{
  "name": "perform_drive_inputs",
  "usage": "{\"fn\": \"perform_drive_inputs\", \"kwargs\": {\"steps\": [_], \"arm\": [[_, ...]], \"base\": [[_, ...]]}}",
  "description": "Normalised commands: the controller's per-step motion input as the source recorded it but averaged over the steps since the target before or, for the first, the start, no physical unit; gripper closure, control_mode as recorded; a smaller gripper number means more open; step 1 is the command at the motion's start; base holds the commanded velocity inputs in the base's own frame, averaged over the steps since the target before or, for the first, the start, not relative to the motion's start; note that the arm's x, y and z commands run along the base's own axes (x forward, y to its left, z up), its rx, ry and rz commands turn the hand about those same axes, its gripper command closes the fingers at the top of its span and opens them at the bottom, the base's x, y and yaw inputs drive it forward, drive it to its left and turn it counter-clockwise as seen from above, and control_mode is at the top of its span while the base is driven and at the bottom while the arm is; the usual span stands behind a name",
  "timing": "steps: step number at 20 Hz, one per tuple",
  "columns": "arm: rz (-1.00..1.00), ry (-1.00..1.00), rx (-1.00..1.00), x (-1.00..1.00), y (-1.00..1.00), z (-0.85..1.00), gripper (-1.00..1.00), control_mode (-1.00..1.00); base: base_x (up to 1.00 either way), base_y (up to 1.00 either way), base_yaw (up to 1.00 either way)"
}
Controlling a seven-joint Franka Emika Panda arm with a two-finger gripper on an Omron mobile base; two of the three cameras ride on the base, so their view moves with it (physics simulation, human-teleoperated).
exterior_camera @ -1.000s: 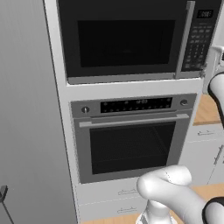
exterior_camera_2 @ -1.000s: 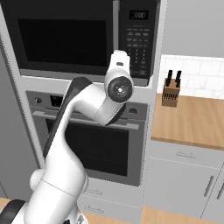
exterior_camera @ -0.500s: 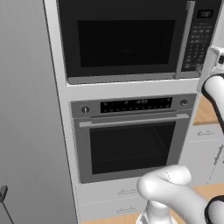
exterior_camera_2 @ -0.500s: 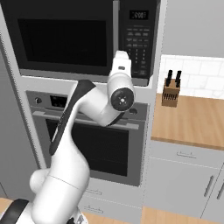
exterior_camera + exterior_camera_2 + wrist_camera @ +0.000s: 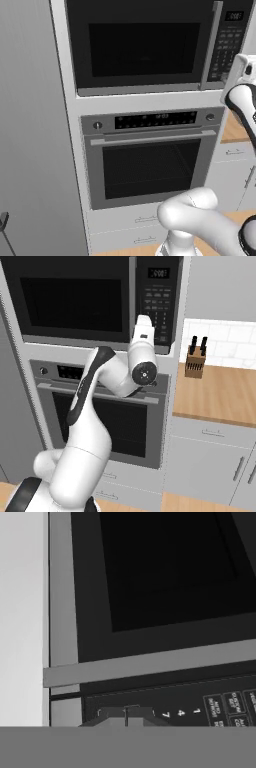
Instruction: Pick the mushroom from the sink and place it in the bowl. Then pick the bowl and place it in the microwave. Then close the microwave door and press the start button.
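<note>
the claw (image 5: 126, 713), pinched shut and holding nothing, sits right at the button panel (image 5: 159, 306) of the microwave (image 5: 150, 42), whose microwave door (image 5: 142, 45) is closed.

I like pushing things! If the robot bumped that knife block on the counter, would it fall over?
Probably not easily: the knife block looks chunky and sits flat on the wooden counter. A hard shove near its top might tip it, since the dark handles stick up.

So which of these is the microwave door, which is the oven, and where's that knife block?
microwave door (image 5: 142, 45): left base view, middle of its dark glass window.
oven (image 5: 150, 167): left base view, centre of its windowed door.
knife block (image 5: 195, 362): right base view, front of the wooden block on the counter.
</note>
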Motion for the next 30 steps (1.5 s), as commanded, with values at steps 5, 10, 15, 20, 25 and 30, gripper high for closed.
{"fn": "perform_drive_inputs", "kwargs": {"steps": [5,10,15,20,25,30], "arm": [[0.00,-0.01,0.00,0.39,-0.02,-0.10,1.00,-1.00],[0.00,0.00,0.00,0.44,0.00,-0.15,1.00,-1.00],[0.00,-0.01,0.00,0.33,-0.09,-0.10,1.00,-1.00],[0.00,-0.01,0.01,0.31,-0.22,0.00,1.00,-1.00],[0.00,0.00,0.00,0.46,-0.14,-0.13,1.00,-1.00],[0.00,0.00,0.00,0.38,-0.04,-0.24,1.00,-1.00]], "base": [[0.00,0.00,0.00],[0.00,0.00,0.00],[0.00,0.00,0.00],[0.00,0.00,0.00],[0.00,0.00,0.00],[0.00,0.00,0.00]]}}
